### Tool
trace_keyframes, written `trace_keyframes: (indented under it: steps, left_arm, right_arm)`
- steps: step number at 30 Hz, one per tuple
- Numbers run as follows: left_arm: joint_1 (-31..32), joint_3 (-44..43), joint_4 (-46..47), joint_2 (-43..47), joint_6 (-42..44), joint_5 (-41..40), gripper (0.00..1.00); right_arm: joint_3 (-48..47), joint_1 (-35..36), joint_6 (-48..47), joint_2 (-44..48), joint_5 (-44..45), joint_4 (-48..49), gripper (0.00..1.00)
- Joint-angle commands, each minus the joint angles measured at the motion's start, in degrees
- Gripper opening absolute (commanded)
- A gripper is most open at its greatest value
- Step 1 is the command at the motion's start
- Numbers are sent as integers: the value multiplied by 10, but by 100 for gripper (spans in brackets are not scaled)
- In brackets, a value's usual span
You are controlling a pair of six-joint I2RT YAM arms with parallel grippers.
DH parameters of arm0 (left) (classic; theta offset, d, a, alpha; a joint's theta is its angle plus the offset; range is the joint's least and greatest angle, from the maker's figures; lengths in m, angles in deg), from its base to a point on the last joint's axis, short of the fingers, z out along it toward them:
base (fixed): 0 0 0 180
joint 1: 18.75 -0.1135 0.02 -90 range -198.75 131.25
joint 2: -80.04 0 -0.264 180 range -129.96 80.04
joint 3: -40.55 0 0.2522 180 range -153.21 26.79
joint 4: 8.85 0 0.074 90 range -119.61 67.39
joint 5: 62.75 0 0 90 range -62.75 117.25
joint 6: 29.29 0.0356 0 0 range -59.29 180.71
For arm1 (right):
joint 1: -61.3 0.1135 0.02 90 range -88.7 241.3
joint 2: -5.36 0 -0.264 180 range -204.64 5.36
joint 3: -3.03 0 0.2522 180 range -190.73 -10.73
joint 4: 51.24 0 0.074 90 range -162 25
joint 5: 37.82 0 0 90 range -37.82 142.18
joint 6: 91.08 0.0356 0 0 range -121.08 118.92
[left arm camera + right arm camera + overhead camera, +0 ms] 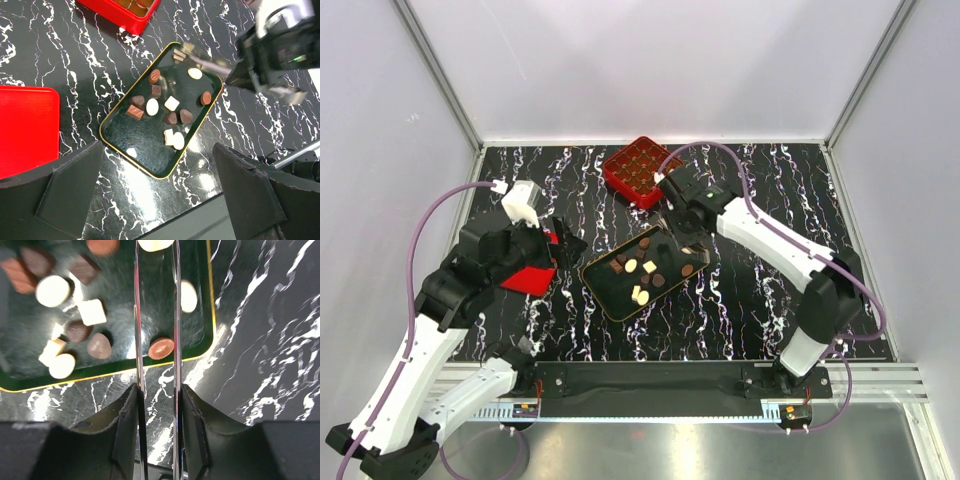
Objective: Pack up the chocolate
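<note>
Chocolate (171,103) is lying in the black tray (130,139) on the tabletop (770,300). Right pincer (188,51) is over its far end, pinching one. Left pincer (558,247) is waiting, spread wide.

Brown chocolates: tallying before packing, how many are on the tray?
7 brown chocolates on the black tray: four along its left side, two mid-tray, one at the right edge near the right gripper, which may hide others.

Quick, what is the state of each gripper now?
Left gripper: open, empty.
Right gripper: jaws narrow; they hold a chocolate.
</note>
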Motion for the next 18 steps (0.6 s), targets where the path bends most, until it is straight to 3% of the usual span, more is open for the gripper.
trace_keyframes:
  steps: [1, 7, 13, 18]
  left_arm:
    - [-4, -27, 12, -2, 15, -13, 99]
    - [-4, -29, 20, -6, 17, -12, 99]
    - [-4, -31, 17, -13, 24, -22, 99]
    - [-5, -32, 17, -17, 29, -26, 99]
  right_arm:
    - [-51, 4, -25, 38, 18, -1, 41]
    - [-240, -47, -75, -86, 53, -39, 41]
    - [-547, -101, -126, -277, 50, -100, 41]
    - [-545, -123, -130, -309, 50, -38, 41]
